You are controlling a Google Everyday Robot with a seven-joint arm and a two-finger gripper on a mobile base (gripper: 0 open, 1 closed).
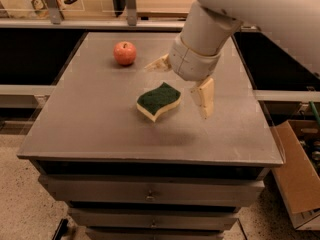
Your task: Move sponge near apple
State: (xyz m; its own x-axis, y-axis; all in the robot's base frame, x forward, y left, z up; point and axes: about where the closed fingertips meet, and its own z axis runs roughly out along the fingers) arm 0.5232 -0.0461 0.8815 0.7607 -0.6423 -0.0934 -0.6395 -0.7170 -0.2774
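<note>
White arm, cream-fingered hand
</note>
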